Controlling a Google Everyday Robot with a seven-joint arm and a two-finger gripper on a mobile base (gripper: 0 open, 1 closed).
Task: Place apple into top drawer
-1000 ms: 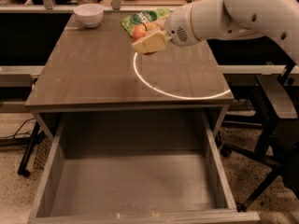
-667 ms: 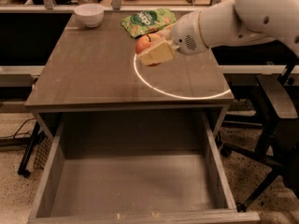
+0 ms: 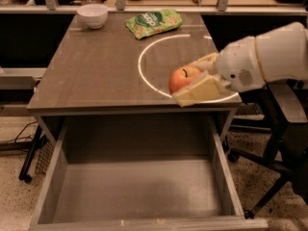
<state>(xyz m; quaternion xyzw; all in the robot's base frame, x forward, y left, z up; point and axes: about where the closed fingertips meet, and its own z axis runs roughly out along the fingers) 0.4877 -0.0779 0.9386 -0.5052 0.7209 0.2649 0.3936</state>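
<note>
the gripper (image 3: pixel 188 84), reaching in from the right, has its fingers clamped around the apple (image 3: pixel 182 78), held over the front right edge of the table (image 3: pixel 91 76), just above the open, bare drawer (image 3: pixel 139 189). a bowl (image 3: pixel 92 15) and green bag (image 3: pixel 153 22) sit at the back.

You see the gripper (image 3: pixel 191 82) at the table's (image 3: pixel 96 76) front right edge, hugging the apple (image 3: pixel 181 77) and hiding its right side. The top drawer's (image 3: pixel 139 186) front runs off the bottom edge.
</note>
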